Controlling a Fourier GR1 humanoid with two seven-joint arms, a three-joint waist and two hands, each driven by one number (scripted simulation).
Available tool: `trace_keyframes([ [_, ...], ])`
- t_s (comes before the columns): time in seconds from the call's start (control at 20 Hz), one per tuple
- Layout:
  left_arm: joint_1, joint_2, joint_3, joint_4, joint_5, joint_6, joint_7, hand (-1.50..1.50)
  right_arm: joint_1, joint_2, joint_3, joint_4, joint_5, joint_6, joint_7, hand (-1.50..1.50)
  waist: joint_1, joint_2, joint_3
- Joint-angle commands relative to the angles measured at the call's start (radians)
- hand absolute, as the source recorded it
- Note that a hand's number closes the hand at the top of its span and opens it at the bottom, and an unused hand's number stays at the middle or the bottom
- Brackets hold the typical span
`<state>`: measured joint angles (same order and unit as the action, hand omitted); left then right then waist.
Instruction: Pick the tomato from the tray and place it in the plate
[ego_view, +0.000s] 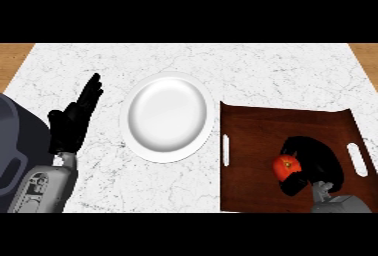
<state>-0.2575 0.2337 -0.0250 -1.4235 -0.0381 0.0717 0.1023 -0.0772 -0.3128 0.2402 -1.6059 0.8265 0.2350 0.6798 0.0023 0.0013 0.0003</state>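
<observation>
Black fingers of my right hand curl round the tomato, thumb below and the rest arched over its top, so only its red left face shows between them. It sits within my grasp over the middle of the dark wooden tray; whether it has left the tray floor I cannot tell from above.

To do this step well, I judge I should lift straight up first, high enough to pass over the tray's raised left wall with its slot handle, and only then carry leftward. A round, smooth fruit is likely to roll if my fingers shift, so I would keep the wrist level and the curl unchanged through the carry.

Beyond the tray's left edge, just beside it, lies the white plate on the marble counter. I would aim for the plate's shallow middle and lower until the tomato rests there before letting my fingers part, lest it roll off the rim.

Further left, my left hand rests with straight fingers pointing up, well apart from the plate's path.
</observation>
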Motion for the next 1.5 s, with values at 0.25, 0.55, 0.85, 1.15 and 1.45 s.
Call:
trace_keyframes([
  [0.25, 0.029, -0.003, 0.003, -0.008, -0.007, -0.02, -0.018, 0.0, -0.117, -0.098, -0.027, 0.05, 0.015, -0.053, -0.307, 1.5, 0.001, -0.002, 0.0],
  [0.55, 0.025, -0.008, 0.005, -0.01, -0.013, -0.007, 0.003, 0.0, -0.148, -0.092, -0.076, -0.11, 0.018, -0.245, -0.432, 1.5, -0.007, -0.007, 0.0],
  [0.85, 0.019, -0.006, 0.021, -0.015, 0.008, -0.036, 0.004, 0.0, -0.254, -0.052, -0.099, -0.143, -0.077, -0.23, -0.539, 1.5, 0.003, -0.002, 0.0],
  [1.15, -0.01, -0.034, 0.012, 0.029, -0.058, 0.015, -0.02, 0.0, -0.365, 0.108, 0.016, -0.11, -0.056, -0.155, -0.434, 1.5, 0.003, 0.0, -0.001],
  [1.45, -0.001, -0.045, 0.022, 0.074, -0.054, -0.002, -0.077, 0.0, -0.498, 0.305, 0.1, 0.077, 0.011, -0.213, -0.34, 1.5, 0.006, 0.002, -0.001],
])
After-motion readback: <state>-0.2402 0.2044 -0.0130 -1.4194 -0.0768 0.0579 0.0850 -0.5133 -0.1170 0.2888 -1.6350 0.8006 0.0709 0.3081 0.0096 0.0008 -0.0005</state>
